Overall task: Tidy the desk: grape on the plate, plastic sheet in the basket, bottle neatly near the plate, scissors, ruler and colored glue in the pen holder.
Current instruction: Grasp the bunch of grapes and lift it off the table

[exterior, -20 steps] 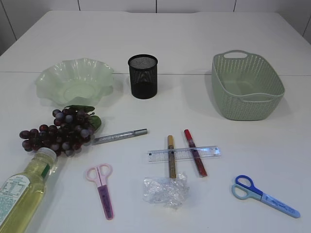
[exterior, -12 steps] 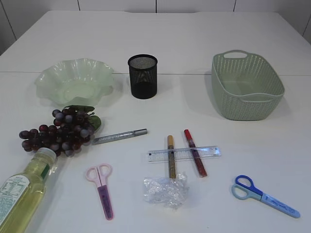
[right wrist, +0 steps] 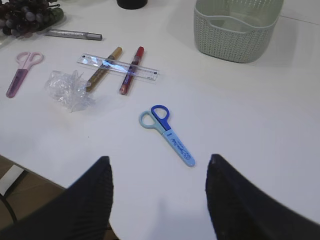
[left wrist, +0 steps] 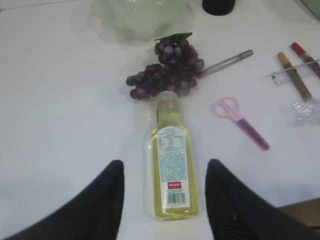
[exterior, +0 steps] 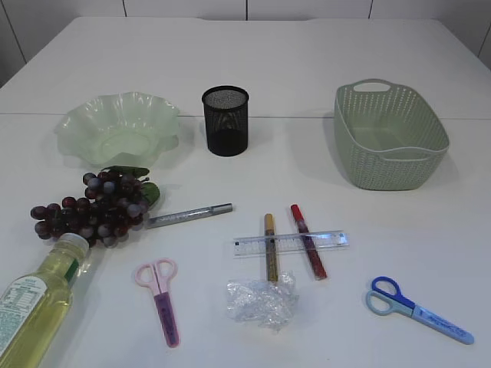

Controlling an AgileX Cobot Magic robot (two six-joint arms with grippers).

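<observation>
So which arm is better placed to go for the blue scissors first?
The right. In the right wrist view the blue scissors lie just ahead of the open right gripper, nothing between. The left gripper faces the bottle on the far side.

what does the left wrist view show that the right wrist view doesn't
Only the left wrist view shows the bottle lying on its side, the open left gripper fingers, and the green plate.

Only the right wrist view shows the blue scissors, most of the basket and the open right gripper.

Both show the grapes, silver glue pen, pink scissors, the ruler lying across the gold and red glue pens, the crumpled plastic sheet and part of the black pen holder.
</observation>
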